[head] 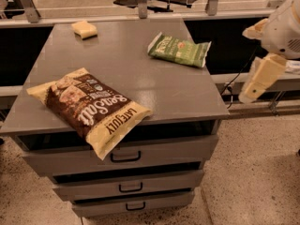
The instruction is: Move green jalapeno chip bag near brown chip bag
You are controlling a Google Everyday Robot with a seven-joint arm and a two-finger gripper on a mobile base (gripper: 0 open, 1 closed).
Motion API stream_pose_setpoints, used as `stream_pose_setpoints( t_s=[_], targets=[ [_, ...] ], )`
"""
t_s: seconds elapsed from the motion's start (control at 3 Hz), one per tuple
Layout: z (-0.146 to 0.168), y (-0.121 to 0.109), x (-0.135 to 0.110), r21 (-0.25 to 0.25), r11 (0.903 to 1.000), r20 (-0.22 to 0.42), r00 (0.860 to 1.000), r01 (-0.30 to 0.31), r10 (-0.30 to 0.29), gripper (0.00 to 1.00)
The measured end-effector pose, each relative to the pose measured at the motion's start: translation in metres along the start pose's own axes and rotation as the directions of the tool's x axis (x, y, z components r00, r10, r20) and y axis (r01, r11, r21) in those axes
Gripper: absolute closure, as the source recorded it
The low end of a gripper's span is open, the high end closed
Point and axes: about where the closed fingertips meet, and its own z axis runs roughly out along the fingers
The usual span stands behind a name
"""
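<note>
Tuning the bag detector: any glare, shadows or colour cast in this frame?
Camera view: warm amber cast overall; soft sheen on the grey cabinet top between the small crinkly green chip bag and the large dark-brown chip bag; deep shadow under the top's front lip; the gripper, hanging off the cabinet's right side, is brightly lit and pale.
</note>
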Motion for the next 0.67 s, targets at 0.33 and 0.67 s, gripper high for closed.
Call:
stream_pose_setpoints(
  t_s=[0.33, 0.67],
  targets=[
    [0.027, -0.042, -0.015, 0.052, 0.9985, 0.101, 0.995, 0.018, -0.023, 0.00],
    [0.058, -0.080, -0.031, 0.092, 0.9957, 0.173, 0.985, 0.009, -0.025, 0.00]
  ],
)
